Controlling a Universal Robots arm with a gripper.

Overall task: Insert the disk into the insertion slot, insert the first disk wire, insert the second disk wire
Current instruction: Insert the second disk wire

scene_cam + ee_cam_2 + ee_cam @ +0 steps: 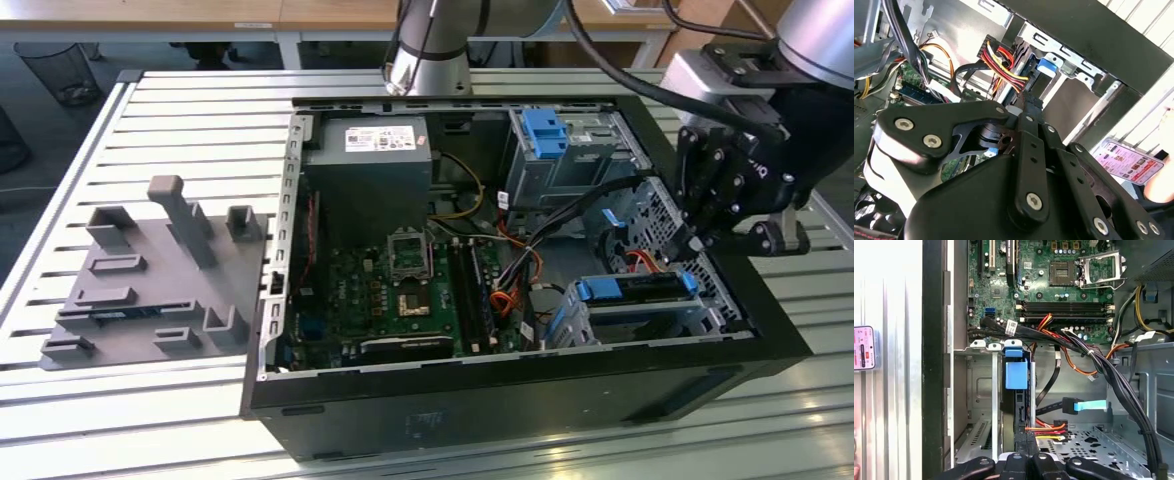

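The tool [727, 235], whose grip I cannot tell, hangs at the open computer case's [747, 330] right side in the exterior view, just above the disk [638, 288] already seated in the insertion slot [641, 318], red-and-yellow wires [1046, 429] nearby.

- Arm [430, 45]: silver-grey tubular link with a dark band at the joint.
- Wrist [727, 80]: light grey housing; black cables loop over it.
- Gripper [727, 215]: matte black linkage body with flat bar links and rounded pivot plates, seen in the exterior view.
- Fasteners [1034, 201]: silver round-head screws at each link pivot, seen in the second wrist view.
- Fingers [1041, 462]: black, with silver pivot screws, seen in the first wrist view.
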